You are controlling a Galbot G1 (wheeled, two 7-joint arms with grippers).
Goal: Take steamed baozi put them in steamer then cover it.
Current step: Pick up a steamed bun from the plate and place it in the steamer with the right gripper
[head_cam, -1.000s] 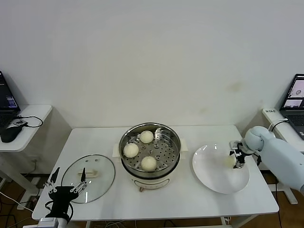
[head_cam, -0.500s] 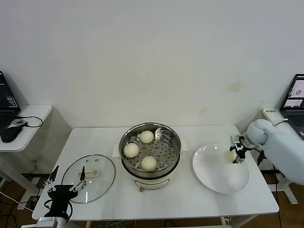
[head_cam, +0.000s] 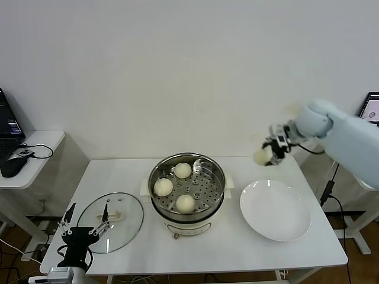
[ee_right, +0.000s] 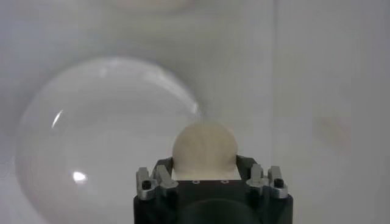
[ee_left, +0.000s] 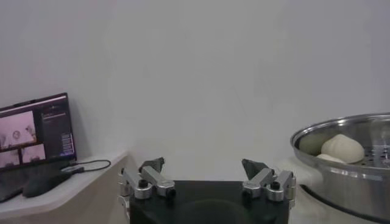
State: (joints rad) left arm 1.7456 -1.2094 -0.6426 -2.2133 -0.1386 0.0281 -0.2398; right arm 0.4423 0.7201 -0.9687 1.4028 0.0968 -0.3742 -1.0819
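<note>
The right tool (head_cam: pixel 267 151) is clamped on one steamed baozi (head_cam: pixel 261 157), held in the air above the white plate (head_cam: pixel 275 210). Three baozi (head_cam: pixel 163 187) sit in the steamer (head_cam: pixel 186 184). The left tool (head_cam: pixel 83 225), fingers spread wide and empty, hangs beside the glass cover (head_cam: pixel 111 221) lying on the worktop (head_cam: pixel 219 248)

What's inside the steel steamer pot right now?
Three cream-white round buns sit on the perforated tray of the shiny steel steamer pot. Whatever is below the tray is hidden.
</note>
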